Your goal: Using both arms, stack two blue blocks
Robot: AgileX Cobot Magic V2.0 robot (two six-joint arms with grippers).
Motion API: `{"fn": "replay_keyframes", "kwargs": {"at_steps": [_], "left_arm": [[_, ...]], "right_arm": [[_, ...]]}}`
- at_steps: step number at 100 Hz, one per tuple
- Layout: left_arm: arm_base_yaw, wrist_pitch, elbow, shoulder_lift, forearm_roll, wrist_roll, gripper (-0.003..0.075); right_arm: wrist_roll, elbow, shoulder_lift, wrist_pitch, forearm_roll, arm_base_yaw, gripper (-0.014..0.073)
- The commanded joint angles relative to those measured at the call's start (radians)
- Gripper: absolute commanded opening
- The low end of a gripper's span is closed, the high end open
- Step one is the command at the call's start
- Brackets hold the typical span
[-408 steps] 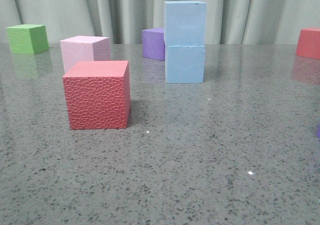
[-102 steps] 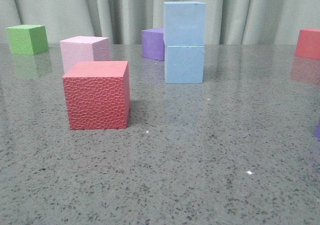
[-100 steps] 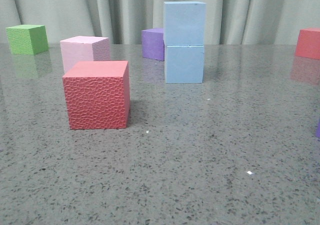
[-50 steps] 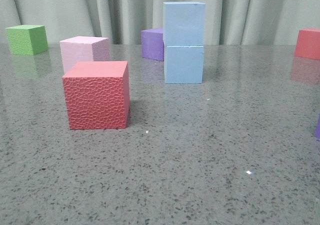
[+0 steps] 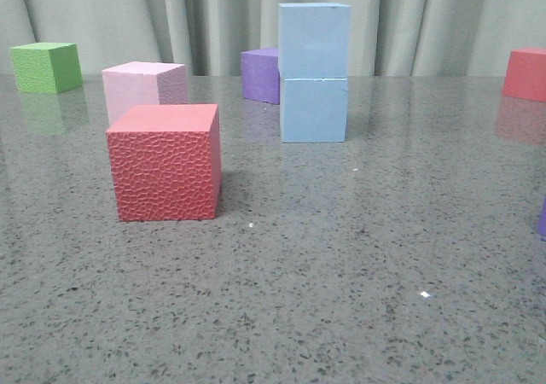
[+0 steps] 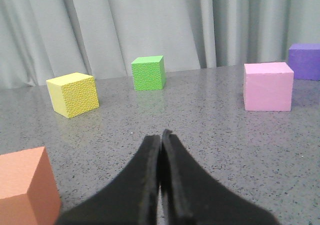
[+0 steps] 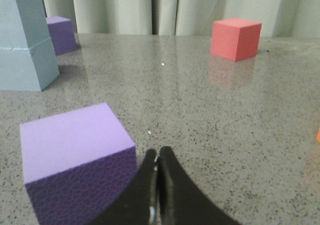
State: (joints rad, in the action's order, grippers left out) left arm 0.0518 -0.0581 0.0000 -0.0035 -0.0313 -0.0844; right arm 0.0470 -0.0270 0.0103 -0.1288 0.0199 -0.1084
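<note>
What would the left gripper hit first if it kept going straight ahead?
Probably the green cube. The left gripper, fingers shut, points across bare table roughly toward it; depth is unclear, so it might pass beside.

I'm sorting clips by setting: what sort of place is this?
Probably a lab or test bench rather than a home: a speckled grey stone-look tabletop, a plain pale curtain backdrop, and only coloured foam cubes, such as the textured red cube and the two stacked pale blue blocks.

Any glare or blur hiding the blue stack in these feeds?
Front view: blue blocks sharp, table glossy with faint reflections only. Right wrist view: stack softer at the frame edge, purple cube up close slightly blurred. Left wrist view: stack not visible.
</note>
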Motion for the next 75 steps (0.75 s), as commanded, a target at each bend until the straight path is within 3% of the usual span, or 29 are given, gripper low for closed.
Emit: {"fn": "replay_keyframes", "kwargs": {"at_steps": [1,75], "left_arm": [[-0.001,0.084,0.041,-0.032,0.005,0.009,-0.0019],[-0.001,0.084,0.041,-0.032,0.005,0.009,-0.0019]], "right_arm": [[-0.01,0.017,0.026,0.108,-0.014,0.007,-0.0123],[-0.01,0.017,0.026,0.093,-0.014,0.007,-0.0123]]}}
